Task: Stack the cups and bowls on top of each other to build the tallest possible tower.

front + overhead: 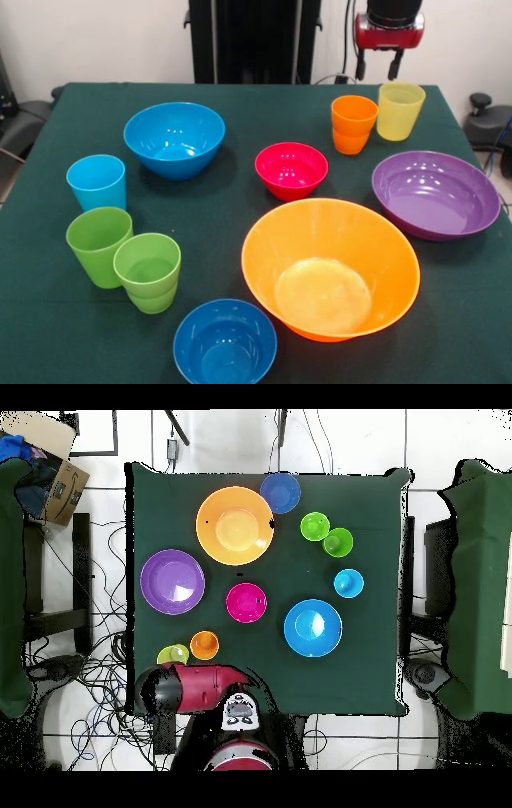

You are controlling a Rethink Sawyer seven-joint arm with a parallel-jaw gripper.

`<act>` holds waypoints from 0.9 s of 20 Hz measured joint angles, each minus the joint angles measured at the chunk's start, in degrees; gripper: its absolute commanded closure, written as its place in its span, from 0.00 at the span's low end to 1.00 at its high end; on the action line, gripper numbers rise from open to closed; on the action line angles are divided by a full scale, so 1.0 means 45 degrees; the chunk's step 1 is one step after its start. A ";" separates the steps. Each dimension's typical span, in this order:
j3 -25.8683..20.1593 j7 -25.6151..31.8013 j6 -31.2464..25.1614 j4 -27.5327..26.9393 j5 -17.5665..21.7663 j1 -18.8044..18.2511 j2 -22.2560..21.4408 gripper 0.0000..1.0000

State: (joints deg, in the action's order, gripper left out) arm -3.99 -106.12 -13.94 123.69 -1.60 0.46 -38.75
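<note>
We find no text, label, brand, number or sign that we can read in either view. The cups, the bowls and the table cloth are plain, and we make out no lettering on the cardboard box [62,482] beside the table.

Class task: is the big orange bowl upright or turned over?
Upright. The big orange bowl shows its open mouth and inner bottom in both views, and it holds nothing.

A dark green tablecloth [240,120] covers the table. Off one corner sits a cardboard box [62,484] with blue stuff in it. Loose cables [90,654] trail across the white tiled floor [430,444].
</note>
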 measured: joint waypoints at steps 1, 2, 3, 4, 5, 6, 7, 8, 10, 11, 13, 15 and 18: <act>0.0018 0.0000 0.0069 0.0000 0.0000 0.0053 0.0076 0.00; 0.0027 -0.0001 0.0142 0.0001 0.0001 0.0097 0.0143 0.00; 0.0037 -0.0003 0.0215 0.0002 0.0003 0.0142 0.0209 0.00; 0.0040 -0.0003 0.0290 0.0003 0.0003 0.0187 0.0273 0.00; 0.0044 -0.0003 0.0366 0.0004 0.0003 0.0232 0.0337 0.00; 0.0060 -0.0001 0.0375 0.0024 0.0004 0.0276 0.0389 0.00; 0.0077 0.0000 0.0384 0.0044 0.0005 0.0320 0.0440 0.00; 0.0090 0.0000 0.0384 0.0057 0.0005 0.0346 0.0463 0.00; 0.0137 0.0000 0.0387 0.0066 0.0003 0.0427 0.0544 0.00; 0.0158 -0.0003 0.0400 0.0062 0.0003 0.0471 0.0607 0.00; 0.0187 -0.0003 0.0469 0.0053 -0.0003 0.0547 0.0747 0.00; 0.0213 -0.0005 0.0636 0.0050 -0.0005 0.0648 0.0961 0.00; 0.0220 -0.0105 0.1008 0.0051 -0.0003 0.0771 0.1334 0.00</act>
State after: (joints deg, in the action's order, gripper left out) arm -3.00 -106.59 -9.40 123.92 -1.62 3.93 -32.75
